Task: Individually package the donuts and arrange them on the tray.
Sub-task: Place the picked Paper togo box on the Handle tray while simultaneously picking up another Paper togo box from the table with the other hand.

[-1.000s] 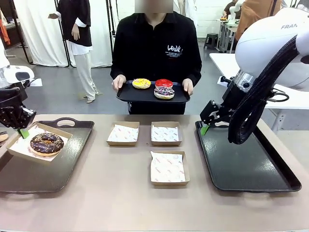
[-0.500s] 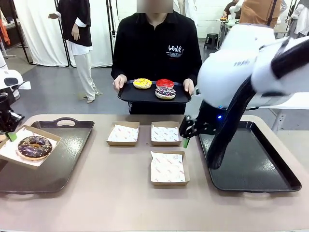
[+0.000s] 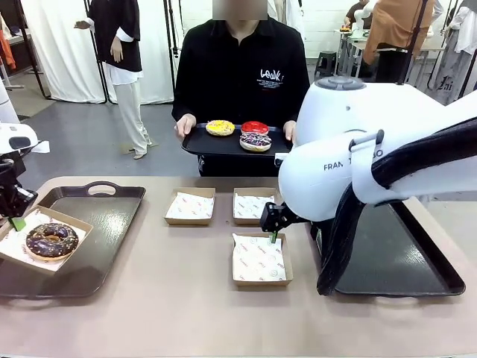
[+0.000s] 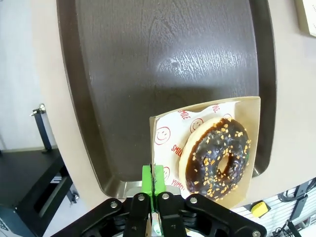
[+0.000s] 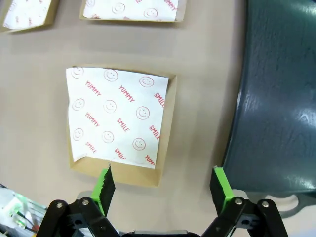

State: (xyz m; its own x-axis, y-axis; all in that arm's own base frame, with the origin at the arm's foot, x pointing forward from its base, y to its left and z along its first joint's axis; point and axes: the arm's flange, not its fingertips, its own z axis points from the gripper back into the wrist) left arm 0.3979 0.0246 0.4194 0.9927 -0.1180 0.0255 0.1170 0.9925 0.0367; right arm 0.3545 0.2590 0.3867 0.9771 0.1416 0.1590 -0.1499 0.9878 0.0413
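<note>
left end effector clamped on box rim, chocolate donut inside: soft, sticky glaze, so grip cardboard only; right end effector open above empty box.

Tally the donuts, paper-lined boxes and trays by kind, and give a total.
Donuts: 4 (chocolate, yellow, red, sprinkled)
Boxes: 4 (one holding the chocolate donut, three empty)
Trays: 3 (left, right, the person's)
Total: 11
</note>
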